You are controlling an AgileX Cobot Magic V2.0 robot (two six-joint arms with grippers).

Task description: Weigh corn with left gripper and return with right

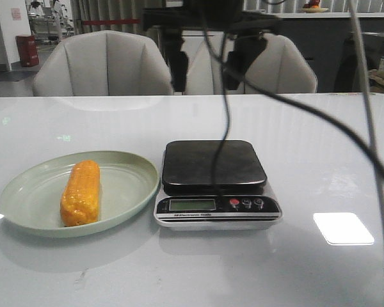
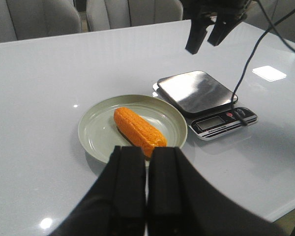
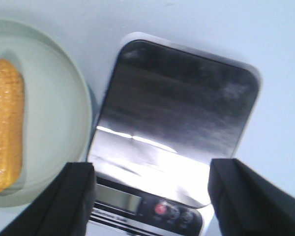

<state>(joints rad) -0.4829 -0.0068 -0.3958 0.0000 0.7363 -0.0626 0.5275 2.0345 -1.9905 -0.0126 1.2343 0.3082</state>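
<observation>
The orange-yellow corn (image 1: 80, 192) lies on a pale green plate (image 1: 128, 182), left of the digital scale (image 1: 214, 165), whose black platform is bare. In the left wrist view my left gripper (image 2: 146, 150) is shut and empty, above the table just short of the plate (image 2: 96, 128) and the corn (image 2: 137, 129); it does not show in the front view. My right gripper (image 3: 150, 169) is open wide and empty, hanging above the scale (image 3: 177, 103), with the corn (image 3: 5, 123) off to one side. It also shows in the left wrist view (image 2: 206, 42) above the scale (image 2: 196, 91).
Black cables (image 1: 224, 109) hang down across the front view over the scale. Grey chairs (image 1: 102, 64) stand behind the table's far edge. A bright light reflection (image 1: 343, 228) lies on the white table right of the scale.
</observation>
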